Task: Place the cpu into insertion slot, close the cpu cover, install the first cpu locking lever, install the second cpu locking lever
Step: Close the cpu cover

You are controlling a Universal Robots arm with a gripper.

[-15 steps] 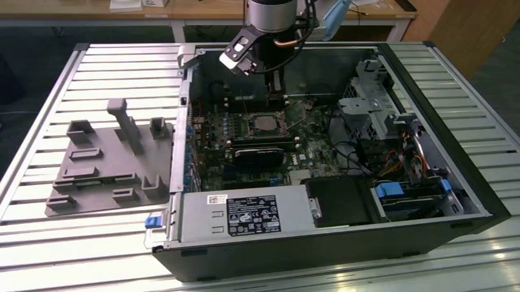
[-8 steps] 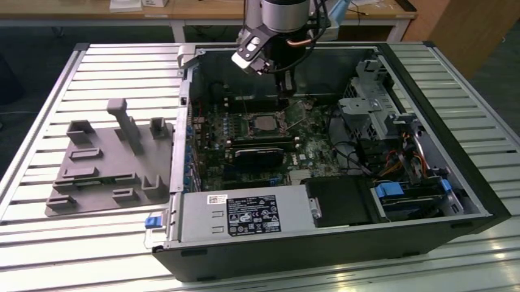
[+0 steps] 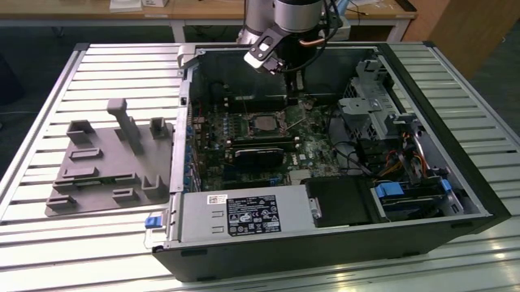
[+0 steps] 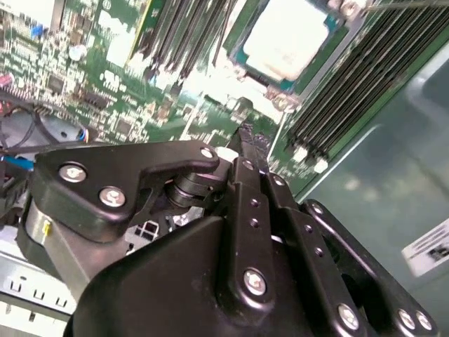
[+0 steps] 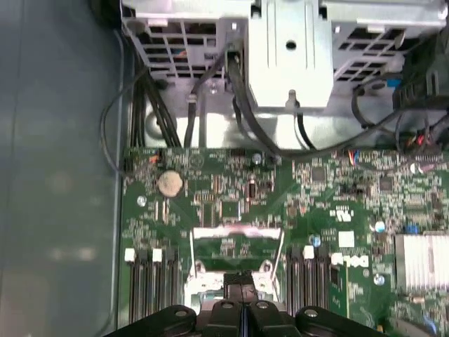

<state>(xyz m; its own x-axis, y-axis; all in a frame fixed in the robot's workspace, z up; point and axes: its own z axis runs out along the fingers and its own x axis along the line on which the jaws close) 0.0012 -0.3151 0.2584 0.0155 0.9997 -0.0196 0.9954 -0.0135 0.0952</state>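
Broad slatted metal table (image 3: 97,61), bearing an open computer case (image 3: 475,201) laid on its side. Beside the case, toward the exterior view's left, a grey moulded fixture (image 3: 101,173). From the far side, the robot arm (image 3: 296,15) reaching down into the case. Along the near edge, a grey power supply box (image 3: 195,222) with a large black sticker (image 3: 253,216) of white print and symbols and a smaller white sticker (image 3: 217,198). In the second wrist view, another white printed label (image 4: 428,249) on the inner case wall. Green motherboard (image 5: 210,189) across the case floor. Gripper (image 5: 242,284) with fingers pressed together, nothing seen between them. Just past the fingertips in the first wrist view, the cpu cover (image 5: 235,230), green board visible through its cut-out; flat or raised, cannot tell. In the second wrist view, the cpu (image 4: 284,38) seated in the insertion slot (image 4: 275,97), pale top bare, a little beyond the gripper and apart from it.
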